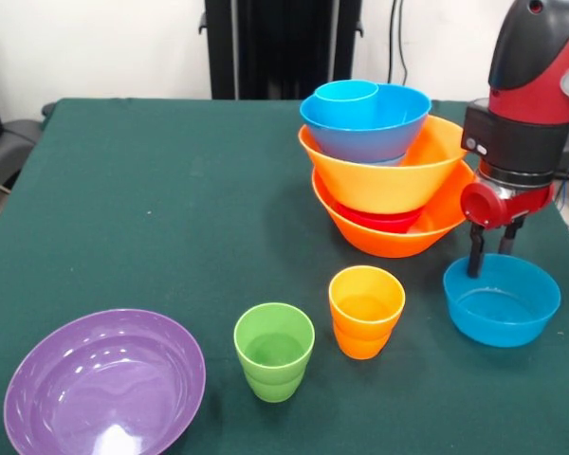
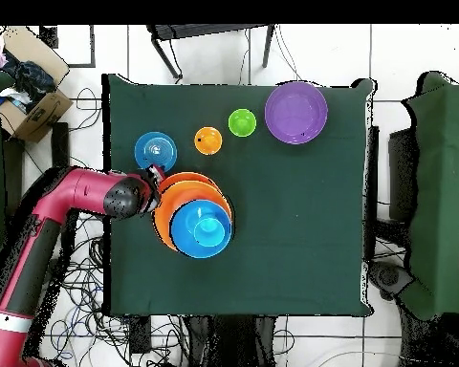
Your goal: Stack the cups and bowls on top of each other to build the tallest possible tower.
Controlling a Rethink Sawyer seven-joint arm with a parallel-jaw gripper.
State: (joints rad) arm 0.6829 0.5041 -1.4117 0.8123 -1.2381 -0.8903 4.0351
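Observation:
The tower stands at the back right on a large orange bowl point(image 1: 391, 235) point(image 2: 172, 196). Nested in it are a red bowl point(image 1: 387, 221), a second orange bowl point(image 1: 384, 180) and a large blue bowl point(image 1: 370, 128) point(image 2: 197, 234), with the blue cup point(image 1: 346, 93) point(image 2: 210, 227) on top. A small blue bowl point(image 1: 503, 303) point(image 2: 156, 150) sits alone beside the tower. My gripper point(image 1: 490, 261) point(image 2: 158, 172) hangs open at that bowl's far rim, fingertips down at rim height. The orange cup point(image 1: 365, 308) point(image 2: 208, 140), green cup point(image 1: 274, 349) point(image 2: 241, 122) and purple bowl point(image 1: 104, 384) point(image 2: 296, 112) stand in a row near the front edge.
My arm point(image 2: 76, 191) reaches in from the table's side, close against the tower. A cardboard box point(image 2: 37, 107) sits on the floor off one table corner, with cables around it. The green table point(image 1: 152, 209) drops off just beyond the small blue bowl.

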